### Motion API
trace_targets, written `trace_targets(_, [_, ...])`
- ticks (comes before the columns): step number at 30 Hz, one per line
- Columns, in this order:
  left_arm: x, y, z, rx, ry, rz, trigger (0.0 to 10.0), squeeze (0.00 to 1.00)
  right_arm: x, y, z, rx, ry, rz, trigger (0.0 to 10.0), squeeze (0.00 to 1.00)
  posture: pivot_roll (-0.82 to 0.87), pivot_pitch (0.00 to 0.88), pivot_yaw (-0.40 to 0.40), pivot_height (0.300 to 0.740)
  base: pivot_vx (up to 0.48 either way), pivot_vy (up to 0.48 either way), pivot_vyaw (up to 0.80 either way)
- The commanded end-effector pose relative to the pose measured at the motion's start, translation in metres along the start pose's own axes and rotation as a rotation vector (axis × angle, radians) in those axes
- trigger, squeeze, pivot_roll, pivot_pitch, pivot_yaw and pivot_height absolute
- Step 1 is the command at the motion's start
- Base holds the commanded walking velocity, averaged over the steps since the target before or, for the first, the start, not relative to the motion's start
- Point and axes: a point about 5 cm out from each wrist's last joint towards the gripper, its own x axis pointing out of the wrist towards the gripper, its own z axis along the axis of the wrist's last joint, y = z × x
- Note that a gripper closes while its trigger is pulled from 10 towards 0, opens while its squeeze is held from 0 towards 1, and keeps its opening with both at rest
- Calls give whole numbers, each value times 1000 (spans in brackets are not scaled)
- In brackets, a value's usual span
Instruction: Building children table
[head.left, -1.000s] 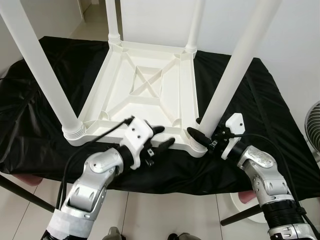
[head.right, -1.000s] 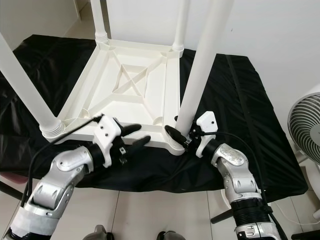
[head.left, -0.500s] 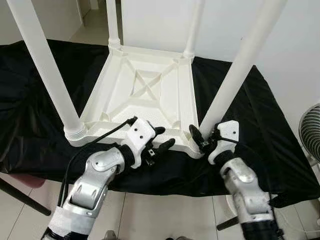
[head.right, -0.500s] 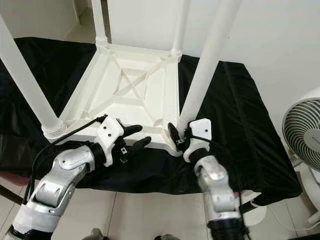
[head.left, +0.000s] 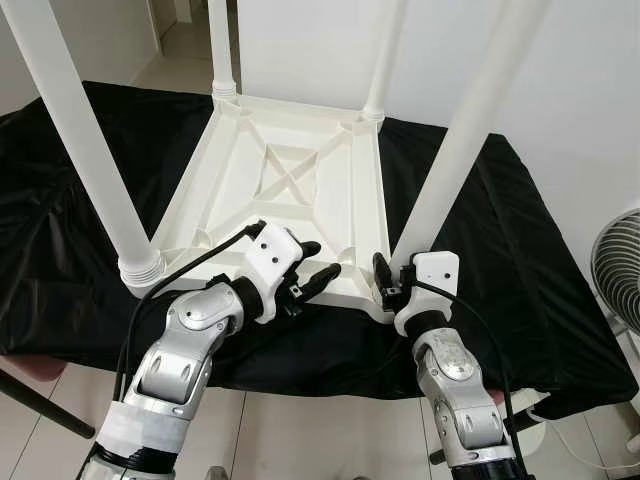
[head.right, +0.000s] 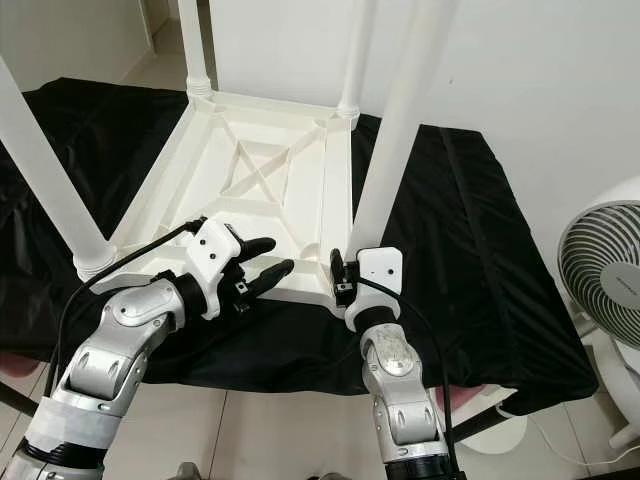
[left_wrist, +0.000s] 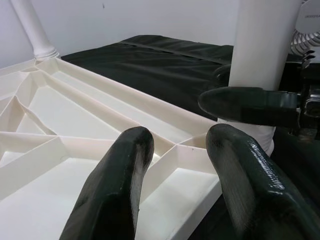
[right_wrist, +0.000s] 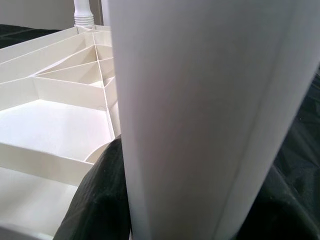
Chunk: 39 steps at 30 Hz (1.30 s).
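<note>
With the upturned tabletop (head.left: 290, 190) lying on the black cloth (head.left: 500, 230), I keep my right gripper (head.left: 385, 285) clamped on the near right leg (head.left: 450, 160) at its socket, twisting squarely, while my left gripper (head.left: 315, 268), fingers apart, hovers over the near rim.

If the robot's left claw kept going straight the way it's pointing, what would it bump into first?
Probably the white leg at the table's near right corner, where the right gripper already sits. The left gripper hangs open above the upturned table's rim, pointing toward that corner. Depth is hard to judge, so it might skim the ribs first.
</note>
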Motion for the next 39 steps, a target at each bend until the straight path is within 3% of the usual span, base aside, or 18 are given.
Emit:
trace_targets(1, [2, 5, -2, 8, 7, 94, 10000, 0, -2, -7, -12, -24, 70, -24, 10000, 0, 54, 23, -68, 740, 0, 0, 0])
trace_targets(5, [4, 8, -3, 8, 13, 105, 10000, 0, 1, -15, -11, -24, 63, -46, 10000, 0, 58, 17, -61, 740, 0, 0, 0])
trace_targets(6, [4, 9, -3, 7, 14, 109, 10000, 0, 3, -18, -10, 2, 55, -36, 10000, 1000, 58, 8, -58, 740, 0, 0, 0])
trace_targets(11, [7, 10, -1, 5, 9, 111, 10000, 0, 7, -23, -6, 36, 32, 69, 10000, 1000, 69, 10, -49, 740, 0, 0, 0])
trace_targets(16, [7, 12, -1, 11, 12, 113, 10000, 0, 12, -40, -1, -3, 24, 179, 10000, 1000, 75, 22, -53, 740, 0, 0, 0])
trace_targets(20, [7, 12, -1, 13, 10, 112, 10000, 0, 13, -43, 2, -15, 28, 232, 10000, 1000, 77, 24, -58, 740, 0, 0, 0])
trace_targets(21, [7, 13, 0, 18, 9, 110, 10000, 0, 15, -43, 3, -17, 35, 294, 10000, 0, 78, 20, -68, 740, 0, 0, 0])
trace_targets(25, [5, 12, -3, -13, 1, 99, 10000, 0, 27, -47, 5, -100, 41, 492, 10000, 0, 74, 22, -63, 740, 0, 0, 0])
trace_targets(36, [3, 6, -4, 16, 1, 61, 10000, 0, 36, -50, -1, -128, 84, 656, 10000, 0, 81, 36, -54, 740, 0, 0, 0])
trace_targets(37, [3, 2, -3, 9, -9, 37, 10000, 0, 38, -51, -2, -131, 86, 658, 4471, 0, 86, 45, -57, 740, 0, 0, 0])
trace_targets(38, [3, 2, -3, 9, -9, 37, 10000, 0, 38, -51, -2, -131, 86, 658, 4471, 0, 86, 45, -57, 740, 0, 0, 0])
trace_targets(39, [3, -1, -3, -5, -13, 21, 10000, 0, 39, -55, -5, -121, 106, 663, 0, 0, 94, 55, -55, 740, 0, 0, 0])
